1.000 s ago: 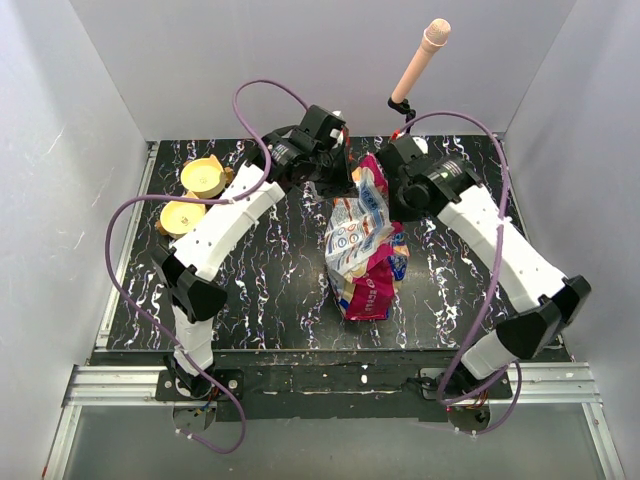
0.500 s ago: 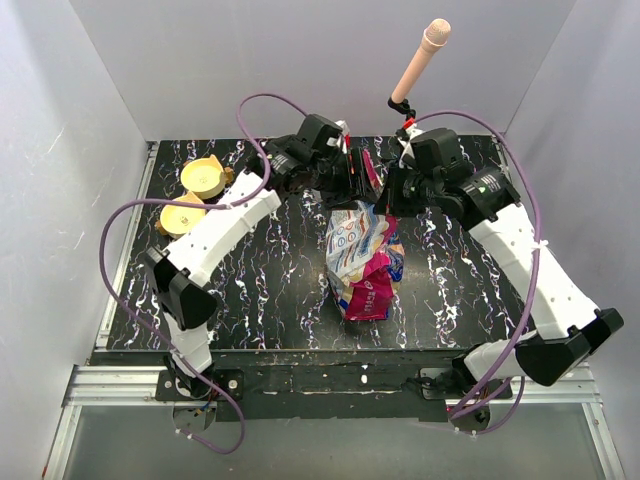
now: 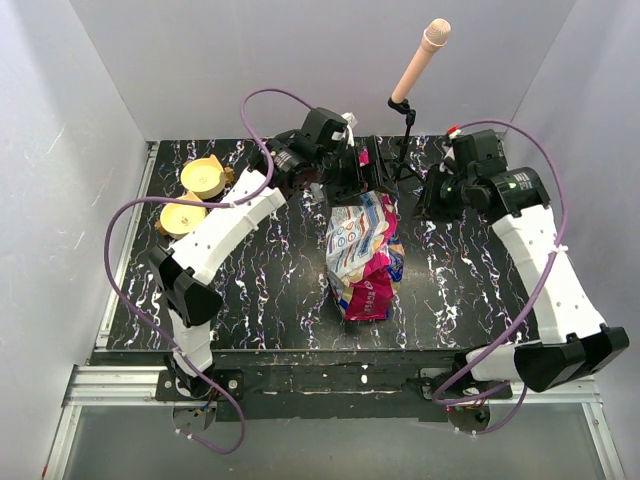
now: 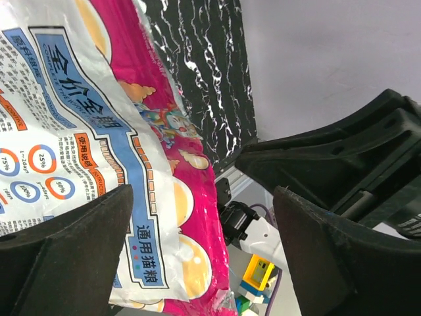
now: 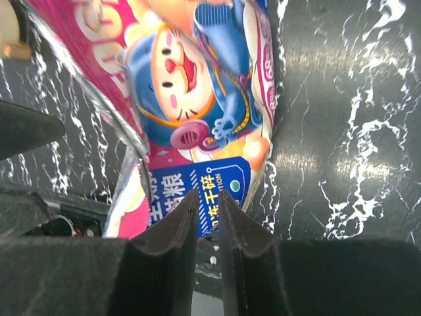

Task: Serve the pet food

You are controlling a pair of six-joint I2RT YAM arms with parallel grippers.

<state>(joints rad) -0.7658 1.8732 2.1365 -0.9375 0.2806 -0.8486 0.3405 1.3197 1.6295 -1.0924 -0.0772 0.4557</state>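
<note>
- At the middle of the black marbled table (image 3: 270,280) lies the pet food bag (image 3: 363,255), crumpled, with white, blue and pink print facing up.
- Over the bag's far end hangs the left gripper (image 3: 368,178). Its wrist view shows the jaws spread wide with the bag's printed face behind the gap. Whether either finger touches the foil cannot be told.
- Right of the bag and apart from it sits the right gripper (image 3: 437,200), its fingers nearly together with only a narrow slit and nothing between them.
- Two tan bowls (image 3: 205,177) stand at the table's far left.

From above, the bag (image 3: 362,255) has its top end hidden behind the left arm (image 3: 325,160), and both wrist views crop it.
</note>
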